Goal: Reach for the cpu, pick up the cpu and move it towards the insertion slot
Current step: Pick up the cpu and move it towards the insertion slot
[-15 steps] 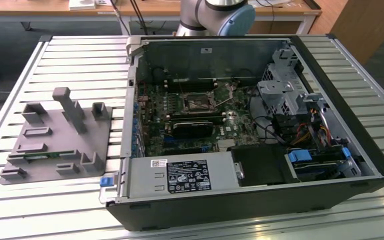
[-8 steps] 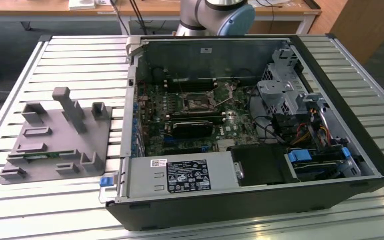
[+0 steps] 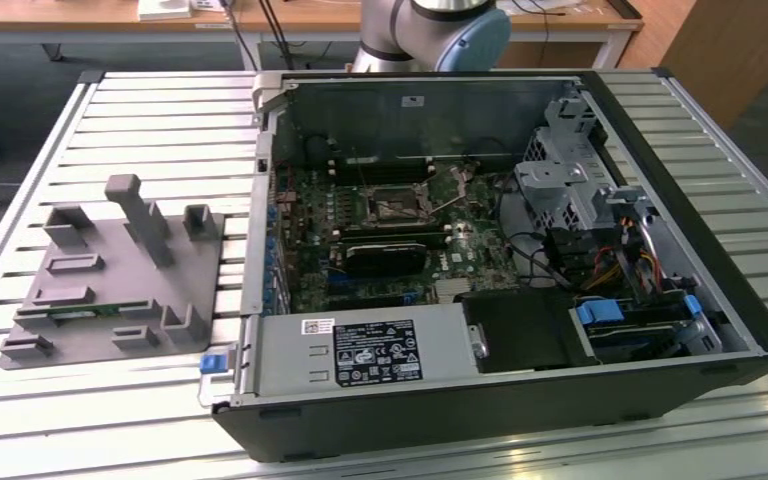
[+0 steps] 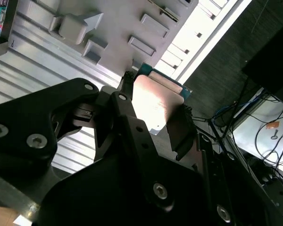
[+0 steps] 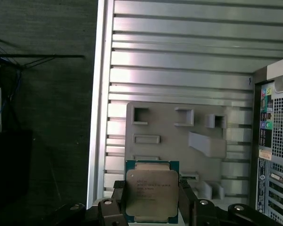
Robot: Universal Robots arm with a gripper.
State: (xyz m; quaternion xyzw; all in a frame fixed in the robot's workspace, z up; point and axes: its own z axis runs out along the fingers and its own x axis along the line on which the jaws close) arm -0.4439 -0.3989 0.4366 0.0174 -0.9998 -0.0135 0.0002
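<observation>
We see the gripper [image 5: 152,201] closed on the cpu's [image 5: 152,188] 2 opposite edges, likely to spare its faces, holding it over the holder [image 5: 179,136] by the table's [image 5: 179,56] edge.

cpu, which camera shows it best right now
The first wrist view: the cpu faces the camera flat, its metal top in plain sight, clamped in the gripper. The second wrist view catches it slanted, washed by glare, partly behind the fingers. The exterior view gives the insertion slot in the open case.
</observation>
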